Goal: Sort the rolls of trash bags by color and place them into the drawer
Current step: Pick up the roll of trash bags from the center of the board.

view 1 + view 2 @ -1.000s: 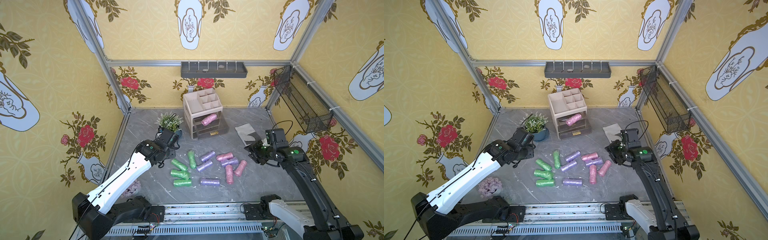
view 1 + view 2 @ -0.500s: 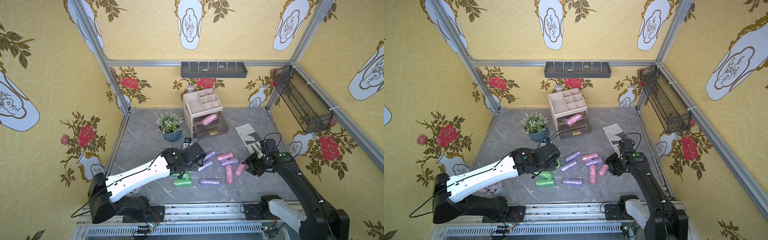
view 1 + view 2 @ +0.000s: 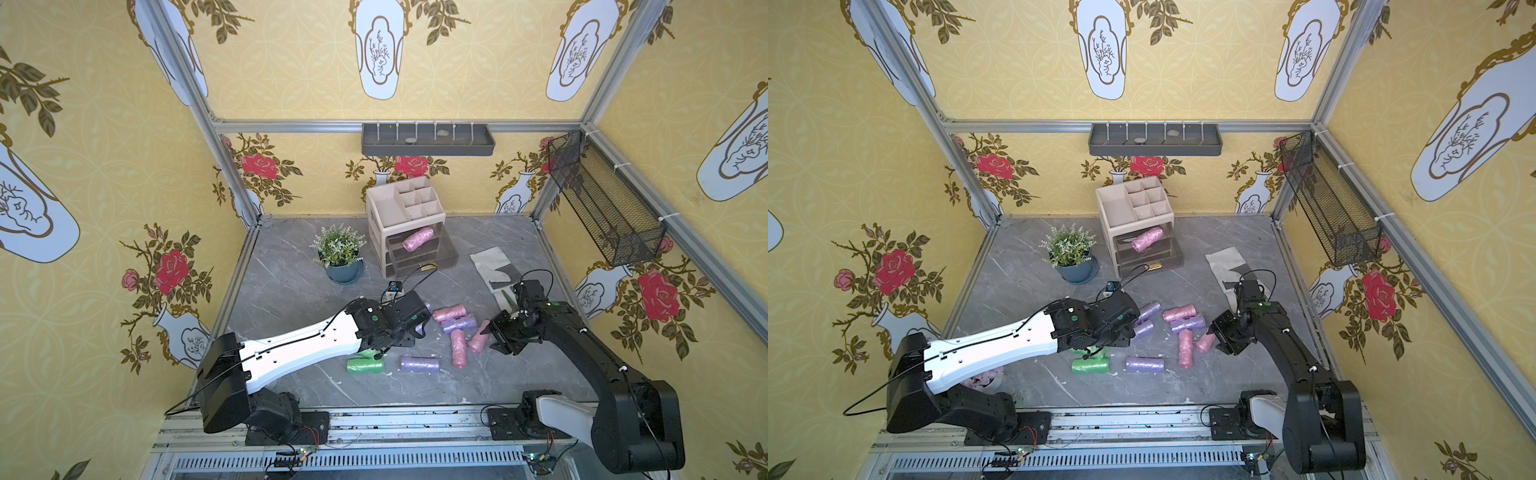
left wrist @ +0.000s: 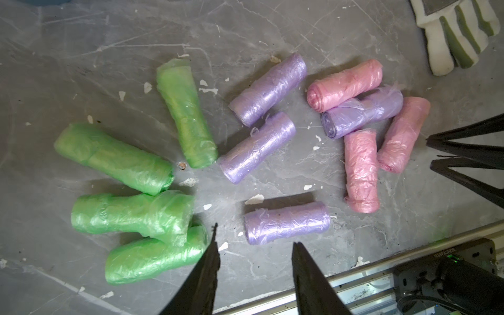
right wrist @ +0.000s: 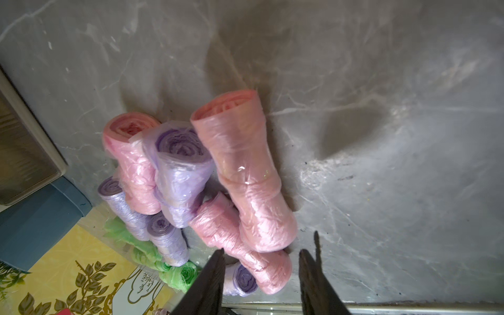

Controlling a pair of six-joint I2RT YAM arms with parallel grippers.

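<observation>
Several green rolls (image 4: 120, 158), several lilac rolls (image 4: 259, 147) and three pink rolls (image 4: 361, 169) lie loose on the grey table. One more pink roll (image 3: 417, 240) lies in the open clear drawer (image 3: 399, 270) of the beige organizer. My left gripper (image 4: 255, 237) hangs open over bare table between a green roll (image 3: 365, 364) and a lilac roll (image 3: 419, 363), holding nothing. My right gripper (image 5: 261, 252) is open, its fingers either side of the near ends of two stacked pink rolls (image 5: 245, 174), at the right edge of the pile (image 3: 478, 341).
A potted plant (image 3: 338, 257) stands left of the organizer. A pale glove (image 3: 492, 266) lies at the right, behind my right wrist. A wire basket (image 3: 602, 199) and a grey shelf (image 3: 428, 139) hang on the walls. A lilac flower cluster (image 3: 984, 378) shows under my left arm.
My left arm swung from beside the plant to above the green and lilac rolls. My right arm came down and forward to the rightmost pink rolls. The rolls have not moved.
</observation>
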